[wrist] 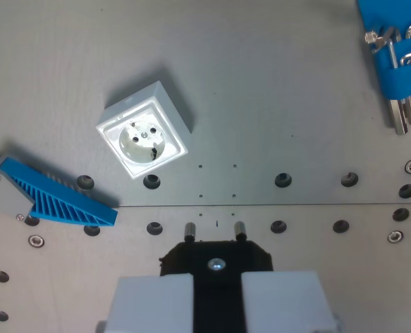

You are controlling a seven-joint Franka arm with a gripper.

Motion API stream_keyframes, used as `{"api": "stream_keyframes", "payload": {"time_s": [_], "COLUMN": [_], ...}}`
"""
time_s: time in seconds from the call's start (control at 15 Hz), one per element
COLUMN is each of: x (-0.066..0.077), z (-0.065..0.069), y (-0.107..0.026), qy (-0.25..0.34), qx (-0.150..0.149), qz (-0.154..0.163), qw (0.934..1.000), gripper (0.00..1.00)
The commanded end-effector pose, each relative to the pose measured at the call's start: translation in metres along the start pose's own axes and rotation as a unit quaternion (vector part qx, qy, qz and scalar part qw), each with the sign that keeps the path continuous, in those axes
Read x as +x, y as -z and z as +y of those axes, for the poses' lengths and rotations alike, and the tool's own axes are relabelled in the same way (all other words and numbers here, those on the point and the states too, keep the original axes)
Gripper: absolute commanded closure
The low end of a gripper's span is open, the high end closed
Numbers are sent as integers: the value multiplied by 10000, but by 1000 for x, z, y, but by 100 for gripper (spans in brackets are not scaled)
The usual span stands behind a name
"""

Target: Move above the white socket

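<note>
The white socket (144,139) sits left of centre, up and left of the gripper (215,295). The fingers (153,300) at the bottom edge clamp a black plug (215,258).

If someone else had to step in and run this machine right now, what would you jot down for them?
Pincer: shut on a black plug, its two metal pins pointing away from the camera, at the bottom middle of the wrist view.
White socket: sits on the grey metal plate, up and toward the wrist view's left of the plug, turned at an angle.
Nearby: a blue ribbed wedge at the left edge, a blue holder with metal keys top right.
Done: plug is in the grip.
Left: the plug is not yet over the socket; shift it up-left in the view until it is.
</note>
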State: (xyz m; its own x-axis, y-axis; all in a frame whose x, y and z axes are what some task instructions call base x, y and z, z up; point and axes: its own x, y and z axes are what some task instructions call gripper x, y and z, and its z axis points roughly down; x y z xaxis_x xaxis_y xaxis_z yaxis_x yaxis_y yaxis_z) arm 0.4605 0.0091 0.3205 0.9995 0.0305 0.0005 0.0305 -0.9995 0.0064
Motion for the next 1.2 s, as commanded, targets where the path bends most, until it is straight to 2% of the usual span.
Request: {"api": "stream_keyframes", "payload": {"time_s": [0.07,0.67,1.2], "x": [0,-1,-4], "z": [0,-1,-4], "y": [0,-3,-16], "qy": [0,104,399], "qx": [0,3,21], "qz": [1,14,178], "qw": [10000,9999,9990], "gripper": [100,100,100]}}
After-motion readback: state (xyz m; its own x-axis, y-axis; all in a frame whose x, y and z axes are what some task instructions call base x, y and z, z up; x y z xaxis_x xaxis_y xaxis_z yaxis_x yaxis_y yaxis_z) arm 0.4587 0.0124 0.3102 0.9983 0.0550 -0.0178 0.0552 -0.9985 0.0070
